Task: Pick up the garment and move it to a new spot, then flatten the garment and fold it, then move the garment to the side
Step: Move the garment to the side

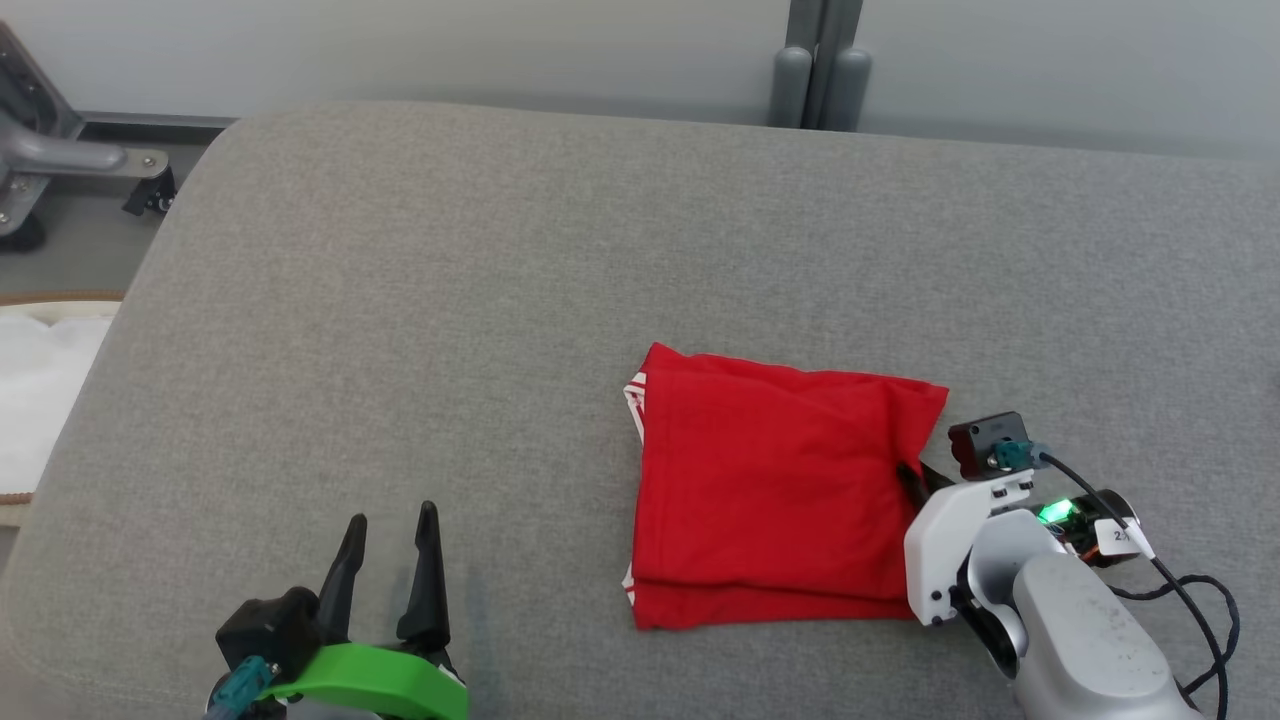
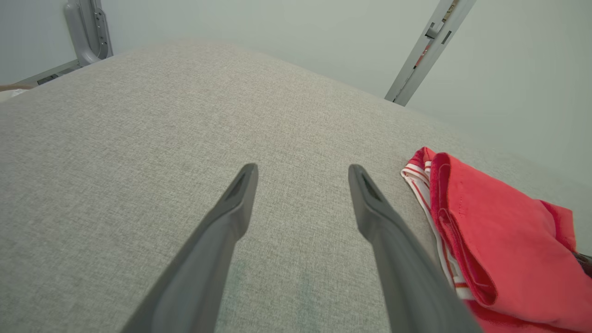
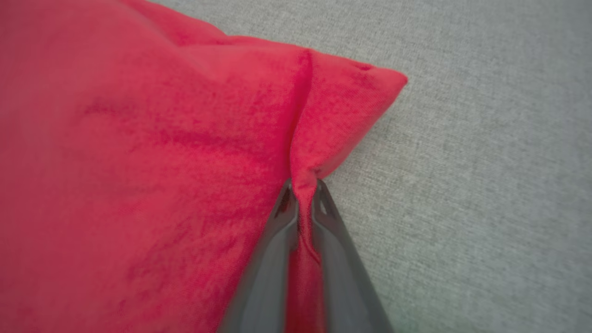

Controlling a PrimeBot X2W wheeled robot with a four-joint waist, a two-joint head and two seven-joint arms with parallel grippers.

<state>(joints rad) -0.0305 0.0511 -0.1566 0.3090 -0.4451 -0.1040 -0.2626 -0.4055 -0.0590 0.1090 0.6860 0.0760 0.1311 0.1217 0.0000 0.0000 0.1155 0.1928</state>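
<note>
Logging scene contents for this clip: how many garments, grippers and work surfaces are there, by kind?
red garment: 1, folded
grippers: 2, the left gripper open, the right gripper pinching the garment's edge
grey padded surface: 1
Total: 4

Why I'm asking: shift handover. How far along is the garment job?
Done, it seems: the red garment lies folded in a flat rectangle on the grey cushion. In hand: the right gripper pinches its right edge; the left gripper is open and apart from it. Remaining: moving it aside.
</note>
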